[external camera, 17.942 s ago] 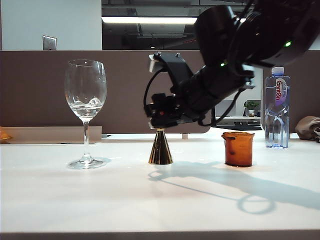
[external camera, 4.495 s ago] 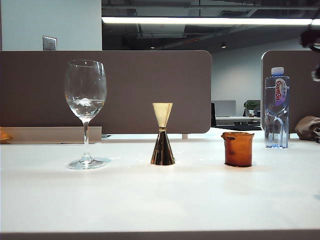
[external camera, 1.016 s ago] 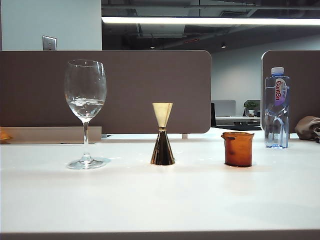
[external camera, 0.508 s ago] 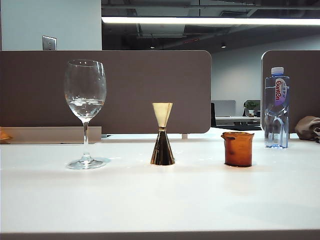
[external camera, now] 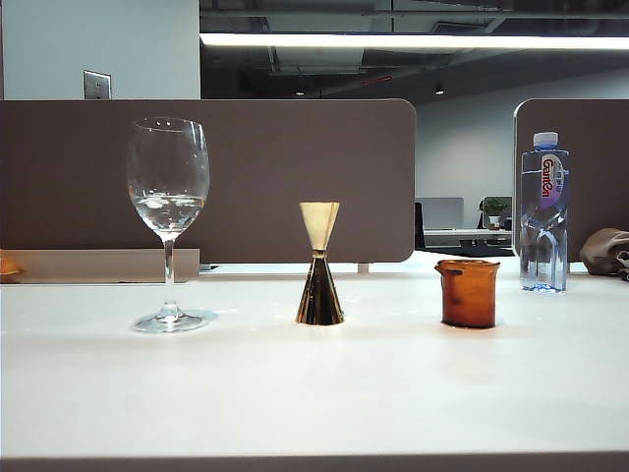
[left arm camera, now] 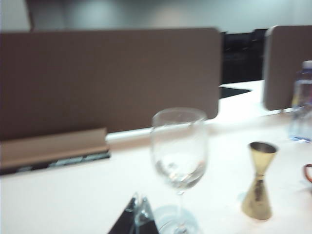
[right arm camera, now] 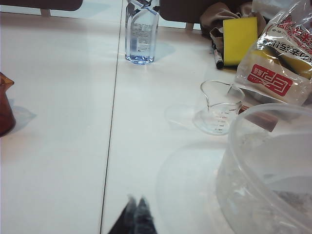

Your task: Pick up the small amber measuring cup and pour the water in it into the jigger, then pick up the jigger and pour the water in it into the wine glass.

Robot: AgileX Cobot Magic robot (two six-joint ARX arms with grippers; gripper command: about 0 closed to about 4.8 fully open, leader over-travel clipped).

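Exterior view: no arm in shot, table (external camera: 314,393) carries three task things in a row across its middle, all upright and apart. Wine glass (external camera: 168,224) toward the left edge, a little water (external camera: 168,206) low in its bowl. Jigger (external camera: 319,264) mid-table, pale small cone on top, dark larger cone down. Small amber measuring cup (external camera: 468,292) right of the jigger, nothing touching it. Water bottle (external camera: 543,212) farther back near the right edge, brown divider panel (external camera: 206,177) along the far edge.

Left wrist view (blurred): left gripper (left arm camera: 136,218) pulled back and held low near the table's near side, aimed roughly level; only the dark tips show, pressed together, holding nothing. Just beyond them the wine glass (left arm camera: 179,161), then the jigger (left arm camera: 260,187), bottle (left arm camera: 302,107) farther off.

Right wrist view: right gripper (right arm camera: 135,214) also drawn back at the near side, looking down and across the table, tips meeting in a point, clenched on nothing. Amber cup's edge (right arm camera: 5,105) off to one side. A big clear plastic tub (right arm camera: 273,165) near the gripper, a clear measuring cup (right arm camera: 220,105) past it, then a red-labelled bag (right arm camera: 273,63), a yellow sponge (right arm camera: 240,39) and the bottle (right arm camera: 141,31) toward the far edge
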